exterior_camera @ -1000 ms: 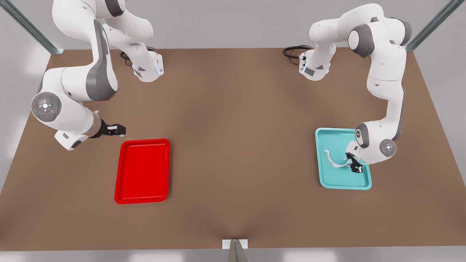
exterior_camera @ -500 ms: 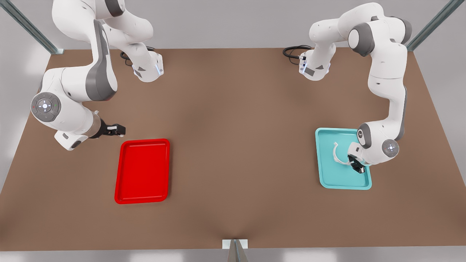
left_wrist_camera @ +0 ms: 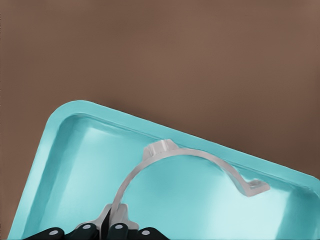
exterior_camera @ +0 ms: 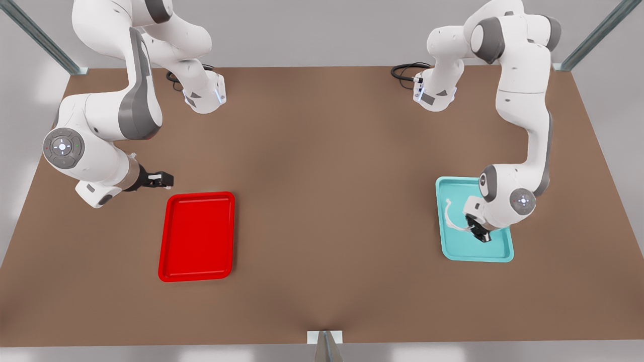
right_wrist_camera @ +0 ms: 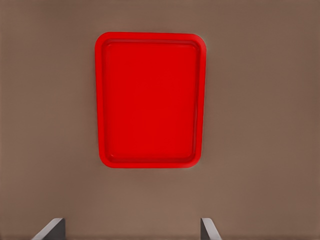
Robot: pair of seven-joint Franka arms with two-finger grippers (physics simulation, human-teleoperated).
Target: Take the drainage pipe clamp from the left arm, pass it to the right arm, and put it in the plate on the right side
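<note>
two arms stand over the brown table (exterior_camera: 322, 211), and only one of them has moved in the last second. our left gripper (exterior_camera: 477, 232), at the front view's right, is closed on one end tab of the drainage pipe clamp (exterior_camera: 449, 216) above the cyan tray (exterior_camera: 475, 251). in the left wrist view the fingertips (left_wrist_camera: 82, 231) pinch the clamp (left_wrist_camera: 185, 160) with no gap left between them, and the white half-ring arcs away over the tray floor (left_wrist_camera: 70, 165).

compared with a second ago, the clamp has turned in the grasp: it lay flat and wide in the tray then, and now it still looks flat, its free end pointing sideways toward the tray rim. the left arm's wrist has also shifted a little toward the middle of the table. we judge from this that the pick has succeeded and the lift is beginning; the handover comes next.

our right gripper (exterior_camera: 162, 178) waits at the front view's left, just beside the upper corner of the plate (exterior_camera: 197, 236). its fingers (right_wrist_camera: 50, 229) stand wide apart and hold nothing. the plate (right_wrist_camera: 150, 100) has nothing in it.

we can read no brand, label or writing anywhere.
</note>
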